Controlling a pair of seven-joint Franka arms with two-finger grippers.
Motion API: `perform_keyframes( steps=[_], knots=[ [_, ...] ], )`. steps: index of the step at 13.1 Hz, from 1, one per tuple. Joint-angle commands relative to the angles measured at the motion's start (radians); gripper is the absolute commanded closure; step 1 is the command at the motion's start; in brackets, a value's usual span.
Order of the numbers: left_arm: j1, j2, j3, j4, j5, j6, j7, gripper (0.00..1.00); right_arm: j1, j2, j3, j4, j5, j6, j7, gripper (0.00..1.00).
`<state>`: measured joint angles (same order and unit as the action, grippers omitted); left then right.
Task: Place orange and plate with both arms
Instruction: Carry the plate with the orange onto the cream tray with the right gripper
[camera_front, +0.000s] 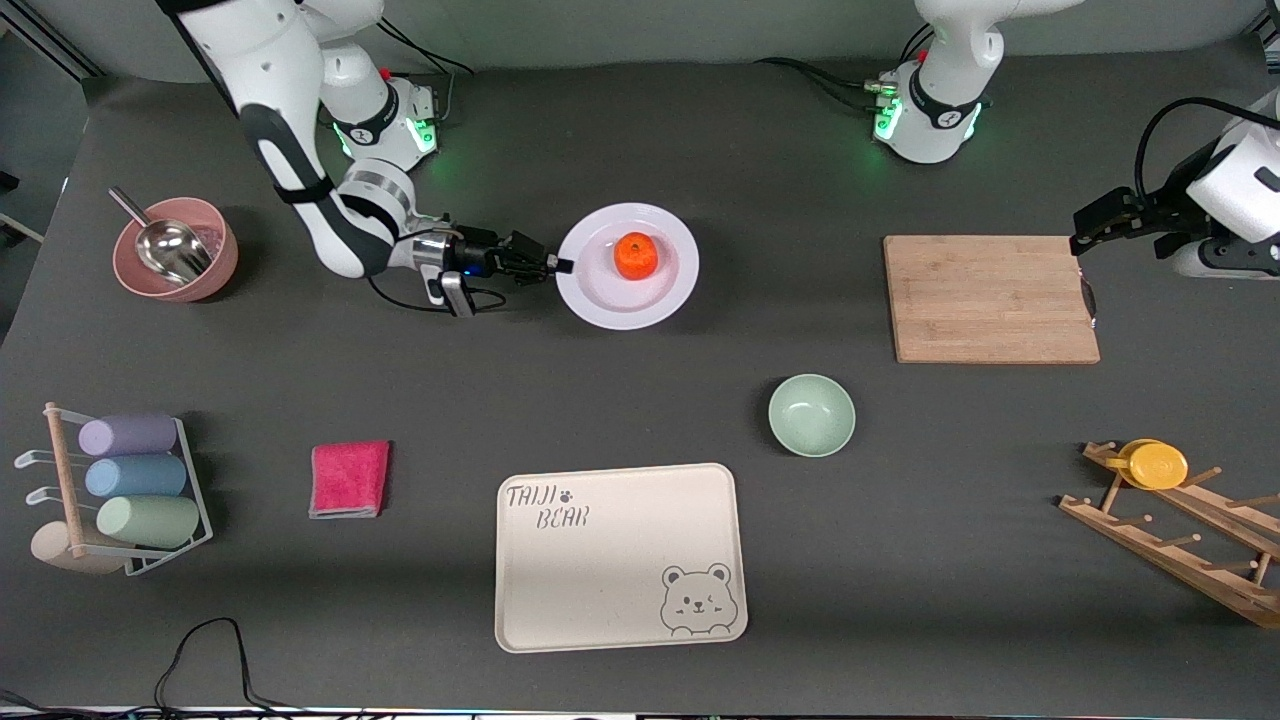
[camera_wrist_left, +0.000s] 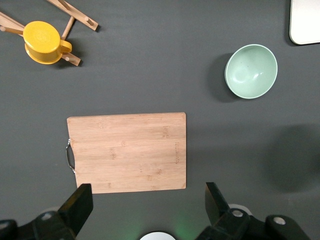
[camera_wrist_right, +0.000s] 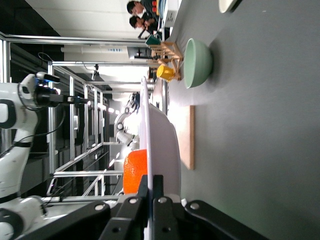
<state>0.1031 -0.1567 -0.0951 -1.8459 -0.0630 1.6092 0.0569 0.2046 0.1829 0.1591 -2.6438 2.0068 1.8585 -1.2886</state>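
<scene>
Where lettering can be read at all, it is on the beige tray (camera_front: 620, 557), nearest the front camera: "TAIJI BEAR" in one corner — with a small paw print — and a winking bear's face drawn in the corner diagonal to it. The orange (camera_front: 636, 255) sits in the shallow centre of the white plate (camera_front: 672, 290), stem dimple turned up; both are round, so neither shows a long axis. This plate is held level above the table, farther from the front camera than the tray and the mint-green bowl (camera_front: 812, 414). Reaching level from the right arm's end, the right gripper (camera_front: 560, 266) has its fingers clamped on the plate's rim, one above and one below, as the right wrist view shows (camera_wrist_right: 150, 200). The left gripper (camera_front: 1085, 238) hangs with its fingers (camera_wrist_left: 80, 202) spread apart over the edge of the wooden cutting board (camera_front: 990, 298) — the edge bearing a metal handle — holding nothing; that arm waits. A yellow cup (camera_front: 1155, 464) rests on a wooden rack (camera_front: 1180, 550).
</scene>
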Motion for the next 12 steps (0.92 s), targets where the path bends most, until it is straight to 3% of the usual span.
perform_keyframes(
  steps=[1,4,6,8,12],
  knots=[
    [-0.003,-0.026,0.005,-0.018,-0.003,0.000,0.020,0.00,-0.048,-0.134,-0.030,-0.012,-0.137,0.011,0.193,1.00],
    [0.003,-0.026,0.006,-0.019,-0.003,-0.006,0.020,0.00,-0.053,-0.108,-0.046,0.103,-0.206,0.086,0.276,1.00],
    [0.004,-0.024,0.009,-0.019,-0.003,-0.006,0.021,0.00,-0.056,-0.035,-0.046,0.265,-0.261,0.131,0.380,1.00],
    [0.003,-0.024,0.009,-0.019,-0.001,-0.003,0.021,0.00,-0.062,0.096,-0.079,0.458,-0.322,0.151,0.429,1.00],
    [0.004,-0.032,0.014,-0.015,0.011,0.011,0.020,0.00,-0.057,0.359,-0.089,0.808,-0.324,0.200,0.482,1.00]
  ],
)
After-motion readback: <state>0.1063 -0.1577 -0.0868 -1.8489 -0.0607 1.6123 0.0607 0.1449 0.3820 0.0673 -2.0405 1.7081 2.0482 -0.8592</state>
